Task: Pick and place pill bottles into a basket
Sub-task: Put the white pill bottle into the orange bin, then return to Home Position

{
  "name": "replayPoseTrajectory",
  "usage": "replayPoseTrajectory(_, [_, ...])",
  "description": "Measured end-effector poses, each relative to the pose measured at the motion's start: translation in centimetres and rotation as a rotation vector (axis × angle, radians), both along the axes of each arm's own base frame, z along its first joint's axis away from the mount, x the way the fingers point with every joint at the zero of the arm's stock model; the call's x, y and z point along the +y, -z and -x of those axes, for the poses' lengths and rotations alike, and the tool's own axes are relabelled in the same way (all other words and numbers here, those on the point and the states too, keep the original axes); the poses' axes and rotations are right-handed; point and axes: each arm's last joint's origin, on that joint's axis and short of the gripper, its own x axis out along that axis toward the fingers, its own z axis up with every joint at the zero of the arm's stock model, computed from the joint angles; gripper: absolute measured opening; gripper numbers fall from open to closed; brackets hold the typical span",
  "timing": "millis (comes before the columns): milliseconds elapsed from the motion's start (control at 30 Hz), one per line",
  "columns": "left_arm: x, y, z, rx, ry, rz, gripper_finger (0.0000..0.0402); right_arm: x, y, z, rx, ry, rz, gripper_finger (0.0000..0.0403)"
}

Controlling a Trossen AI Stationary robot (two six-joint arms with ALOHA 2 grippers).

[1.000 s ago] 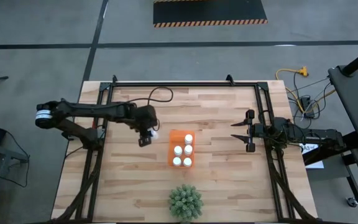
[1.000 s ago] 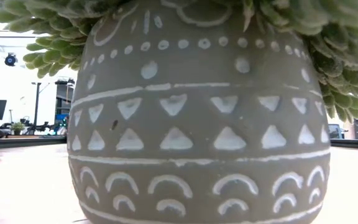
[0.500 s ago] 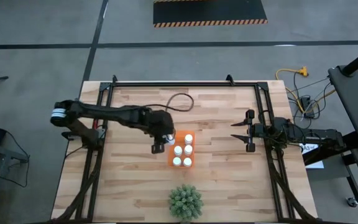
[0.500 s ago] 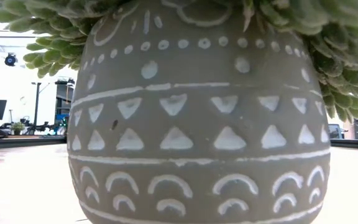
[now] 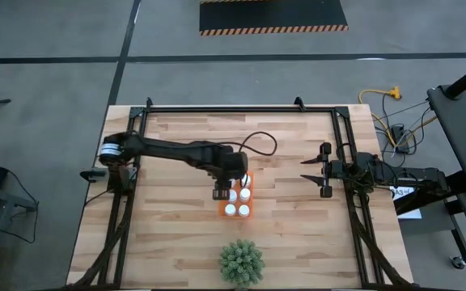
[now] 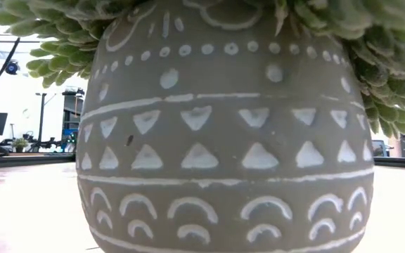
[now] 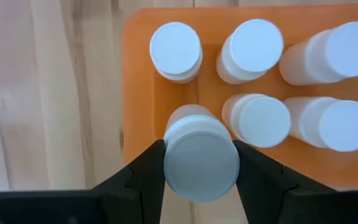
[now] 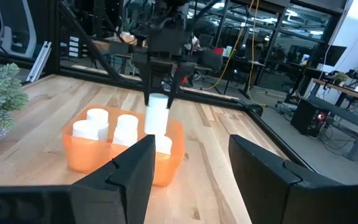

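Note:
The orange basket [image 5: 249, 187] stands mid-table and holds several white pill bottles upright [image 7: 260, 121] [image 8: 97, 124]. My left gripper [image 5: 221, 191] reaches over the basket's far left corner, shut on one more pill bottle [image 7: 201, 158] [image 8: 156, 117]. My right gripper [image 8: 191, 177] [image 5: 304, 170] waits open near the table's right edge, level, pointing at the basket with nothing between its fingers. My left gripper pinches the pill bottle's upper end, by its cap [image 7: 166, 155], between its two fingers. The fingers [image 8: 148, 93] come from above, pointing steeply down. The bottle hangs upright below them over the basket's free corner; whether its lower end touches the basket floor does not show.
A green spiky plant [image 5: 241, 263] in a patterned grey pot [image 6: 223, 133] stands at the near edge, below the basket, and fills the low view. A black frame rail [image 5: 241, 107] runs round the wooden table [image 5: 176, 234].
My left gripper has carried the pill bottle toward the table's right edge, from the bare wood left of the basket to over its far left corner, rolling a little on the way. It has stayed shut on the bottle. The basket has kept its place.

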Motion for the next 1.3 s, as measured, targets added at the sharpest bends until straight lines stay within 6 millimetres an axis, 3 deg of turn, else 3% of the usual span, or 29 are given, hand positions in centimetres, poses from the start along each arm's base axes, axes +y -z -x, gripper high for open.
replayPoseTrajectory(467, [0.1, 3.8, -1.5, 0.102, 0.031, -0.012, 0.0146, 0.0, 0.0, 0.0, 0.000, 0.001, 0.000, 0.0194])
replayPoseTrajectory(767, [0.2, 5.1, -2.2, 0.110, 0.039, -0.016, 0.0147, 0.0, 0.0, 0.0, 0.000, -0.001, 0.000, 0.0194])
replayPoseTrajectory(867, [0.2, 5.1, -2.2, 0.113, 0.039, -0.019, 0.0171, 0.0, 0.0, 0.0, 0.000, 0.000, 0.000, 0.0194])
replayPoseTrajectory(1033, [0.2, 4.0, -1.6, 0.106, 0.037, -0.021, 0.0211, 0.0, 0.0, 0.0, 0.000, 0.001, 0.000, 0.0194])
replayPoseTrajectory(1300, [0.2, 0.3, 0.0, 0.019, 0.030, -0.032, 0.0219, 0.0, 0.0, 0.0, -0.001, 0.000, 0.000, 0.0194])
